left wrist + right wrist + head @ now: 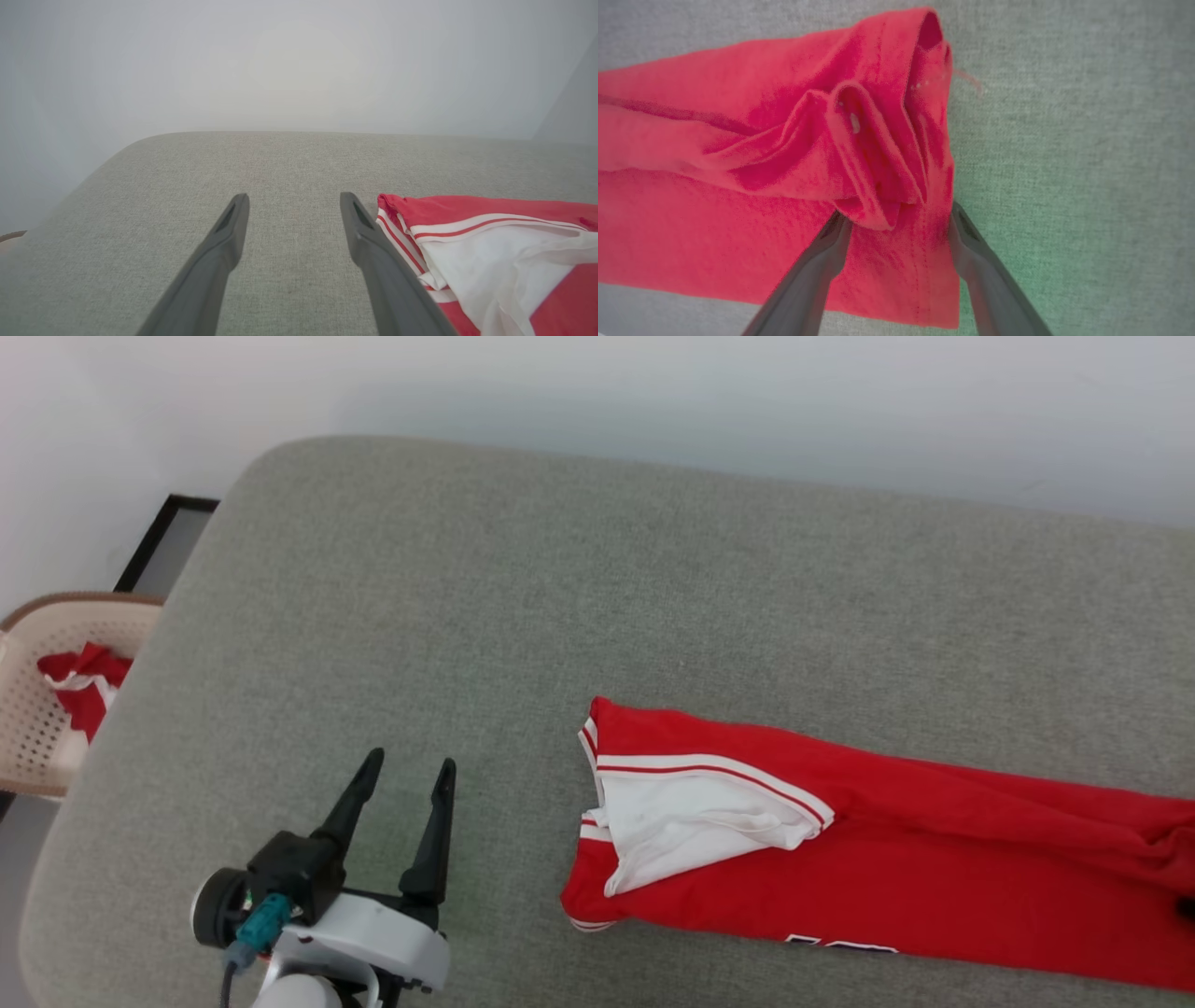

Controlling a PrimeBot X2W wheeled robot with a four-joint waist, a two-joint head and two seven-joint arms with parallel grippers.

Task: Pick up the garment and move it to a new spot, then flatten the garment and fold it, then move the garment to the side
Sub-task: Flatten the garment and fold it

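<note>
Two pincers, both spread wide. Far L in head view, a cream perforated basket sat beside the grey fabric-covered tabletop w/ a red-and-white cloth in it; a black frame stood behind it by the pale wall. Next, L pincer sat raised over bare tabletop, fingers apart, nothing btwn them, clear of the garment; in L wrist view its R finger looked just beside the striped edge, contact not discernible. The garment lay R of centre as a long red strip, running off the R edge; white sleeve folded over the red at its L end, stripe trim along it; a sliver of white-outlined lettering at the near edge. In R wrist view, R pincer straddled a bunched red fold at the garment's end, fingers wide, tips above the cloth; not pinching it.
</note>
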